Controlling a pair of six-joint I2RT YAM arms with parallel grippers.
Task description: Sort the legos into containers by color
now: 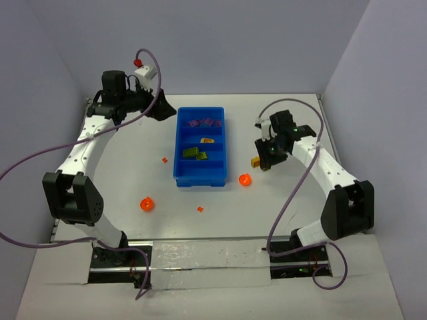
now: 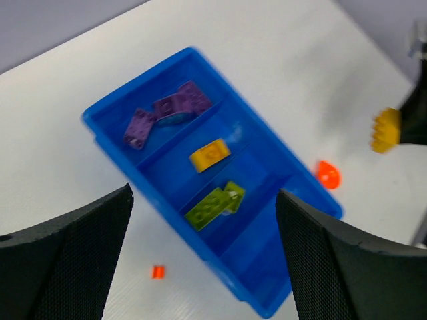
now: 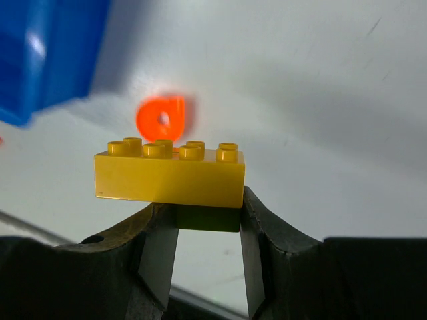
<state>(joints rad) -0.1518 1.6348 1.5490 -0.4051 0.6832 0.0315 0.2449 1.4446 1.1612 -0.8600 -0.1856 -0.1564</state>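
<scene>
Top: right gripper clenched on yellow brick, just right of blue tray; left gripper at tray's far-left corner | Left wrist: jaws spread, empty, above tray | Right wrist: brick pinched; orange round piece near tray corner.

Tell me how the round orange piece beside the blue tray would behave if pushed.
The round orange piece looks curved, so it may roll or skid on the smooth table. Tiny hard-looking plastic: probably light and stiff.
</scene>
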